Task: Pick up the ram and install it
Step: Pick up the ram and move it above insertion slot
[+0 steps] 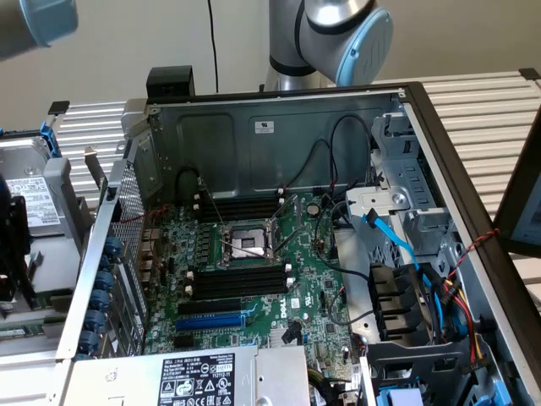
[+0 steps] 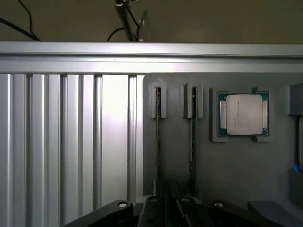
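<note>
Two thin dark ram sticks stand on edge in a grey holder tray; one ram stick is beside the other, each in a grey clip. My gripper shows as black parts hanging just above the near ends of the two sticks, touching neither as far as I can tell. In the exterior view the open computer case lies on the table, with empty black memory slots with white end clips beside the processor socket. The arm's grey and blue joint stands behind the case.
A processor chip sits in the same grey tray, beside the sticks. The tray rests on a ribbed aluminium table. Inside the case are a blue slot, loose black cables, a blue cable and drive cages.
</note>
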{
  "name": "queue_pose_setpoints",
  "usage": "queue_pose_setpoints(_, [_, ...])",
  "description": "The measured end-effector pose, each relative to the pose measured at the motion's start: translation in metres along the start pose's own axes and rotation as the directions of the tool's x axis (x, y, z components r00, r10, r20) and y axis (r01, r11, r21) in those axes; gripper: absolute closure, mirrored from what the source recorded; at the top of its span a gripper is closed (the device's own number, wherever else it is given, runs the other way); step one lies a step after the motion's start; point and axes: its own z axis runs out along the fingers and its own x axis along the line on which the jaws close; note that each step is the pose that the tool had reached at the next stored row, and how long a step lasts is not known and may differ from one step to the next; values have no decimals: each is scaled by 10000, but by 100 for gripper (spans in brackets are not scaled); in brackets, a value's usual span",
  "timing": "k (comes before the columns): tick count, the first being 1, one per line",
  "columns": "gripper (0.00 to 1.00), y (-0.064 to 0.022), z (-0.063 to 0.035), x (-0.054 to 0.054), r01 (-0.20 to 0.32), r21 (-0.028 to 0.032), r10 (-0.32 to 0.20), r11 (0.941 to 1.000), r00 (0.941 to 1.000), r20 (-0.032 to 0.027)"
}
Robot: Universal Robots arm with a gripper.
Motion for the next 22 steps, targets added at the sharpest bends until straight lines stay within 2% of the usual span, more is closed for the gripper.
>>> queue_pose_setpoints(3, [81, 1, 51, -1, -1, -46, 1, 10000, 10000, 0])
queue_pose_setpoints(7, [81, 1, 86, -1, -1, -163, 1, 9999, 10000, -2])
queue_pose_setpoints(15, [81, 0, 153, -1, 31, -207, -31, 9998, 10000, -2])
queue_pose_setpoints(22, [81, 1, 180, 0, 169, -221, -170, 9996, 9999, -6])
